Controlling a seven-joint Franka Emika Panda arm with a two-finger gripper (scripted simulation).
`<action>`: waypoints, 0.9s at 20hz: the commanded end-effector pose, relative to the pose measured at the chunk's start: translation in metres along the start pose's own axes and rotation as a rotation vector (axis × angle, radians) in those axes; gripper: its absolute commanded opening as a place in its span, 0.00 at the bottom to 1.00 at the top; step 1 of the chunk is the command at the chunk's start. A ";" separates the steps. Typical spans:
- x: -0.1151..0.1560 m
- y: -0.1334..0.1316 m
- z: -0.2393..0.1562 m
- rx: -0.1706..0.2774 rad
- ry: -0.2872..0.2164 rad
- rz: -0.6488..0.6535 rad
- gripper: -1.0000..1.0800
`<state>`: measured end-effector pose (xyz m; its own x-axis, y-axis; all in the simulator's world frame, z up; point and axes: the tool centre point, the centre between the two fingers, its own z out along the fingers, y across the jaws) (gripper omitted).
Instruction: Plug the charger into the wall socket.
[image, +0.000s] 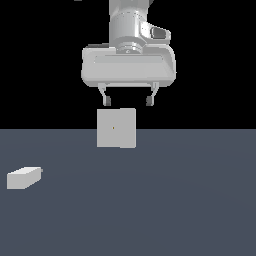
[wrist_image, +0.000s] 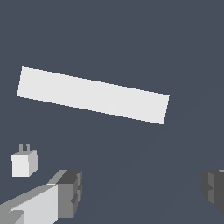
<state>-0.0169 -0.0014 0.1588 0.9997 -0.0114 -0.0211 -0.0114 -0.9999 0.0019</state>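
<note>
Jaws wide apart, nothing between them; gripper (image: 128, 101) hangs high above the worktop (image: 175, 200), pointing down, fingertips just over the top edge of the wall socket (image: 116, 128) as seen in the exterior view. Wrist view shows both fingers (wrist_image: 70, 192) spread, with bare worktop between.

Wall socket stands upright mid-scene, tiny dark dot at centre. In the wrist view it reads as a long pale bar (wrist_image: 92, 95), seen from above.

Charger (image: 23, 178) lies flat on the worktop, well apart from the socket, toward the exterior view's left and nearer the camera. Wrist view shows it (wrist_image: 24, 162) small, with two prongs sticking out of one end. Not grasped, so task looks barely started; pick-up comes first.

Risks, as I judge them:
- Charger is much smaller than the gripper, so an off-centre close could knock or spin it away.
- Descending straight from here may hit the socket plate.
- A grip that ignores prong direction would leave the prongs misaligned with the socket hole.
</note>
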 end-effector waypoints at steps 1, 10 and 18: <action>-0.002 -0.006 0.003 0.001 0.012 -0.002 0.96; -0.017 -0.044 0.020 0.004 0.090 -0.007 0.96; -0.032 -0.090 0.043 0.010 0.184 -0.014 0.96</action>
<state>-0.0457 0.0796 0.1208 0.9896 0.0010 0.1439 0.0018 -1.0000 -0.0054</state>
